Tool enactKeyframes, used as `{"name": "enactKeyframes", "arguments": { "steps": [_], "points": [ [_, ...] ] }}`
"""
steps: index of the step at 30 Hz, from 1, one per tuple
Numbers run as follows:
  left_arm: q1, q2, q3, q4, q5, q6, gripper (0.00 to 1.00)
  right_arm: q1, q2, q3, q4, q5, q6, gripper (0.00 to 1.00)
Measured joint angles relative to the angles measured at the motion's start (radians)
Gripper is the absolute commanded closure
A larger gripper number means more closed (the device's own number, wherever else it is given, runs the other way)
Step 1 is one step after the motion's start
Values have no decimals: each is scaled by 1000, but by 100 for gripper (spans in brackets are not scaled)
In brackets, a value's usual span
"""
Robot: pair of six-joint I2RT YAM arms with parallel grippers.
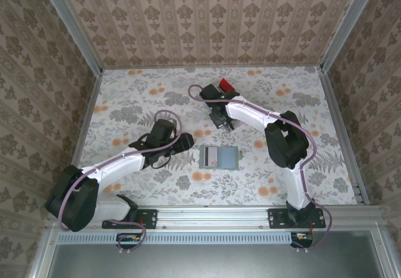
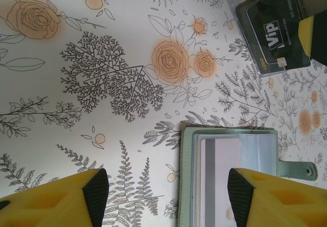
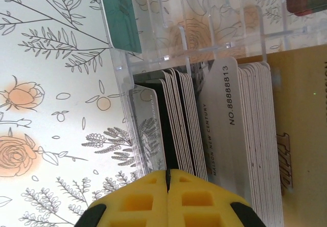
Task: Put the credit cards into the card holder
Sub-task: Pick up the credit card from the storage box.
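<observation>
On one credit card (image 3: 225, 135): "NO 88888813"

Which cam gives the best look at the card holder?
Left wrist: the card holder lies open up close, a card tucked inside, its lower part cut off by the frame. Top external shows it whole but small.

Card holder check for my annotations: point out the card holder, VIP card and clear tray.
card holder (image 2: 188, 186), left wrist view, green left border.
VIP card (image 2: 276, 37), left wrist view, dark face.
tray (image 3: 204, 48), right wrist view, clear divider.
</observation>
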Motion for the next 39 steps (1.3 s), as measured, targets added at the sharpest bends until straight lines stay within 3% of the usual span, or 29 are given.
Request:
{"name": "enactKeyframes", "arguments": {
  "steps": [31,39],
  "points": [
    [0,20,0,1,7,0,33,-21,7,6,-2,-85,7,85],
    [0,25,0,0,8,0,33,-24,14,6,-4,-92,7,92]
  ]
}}
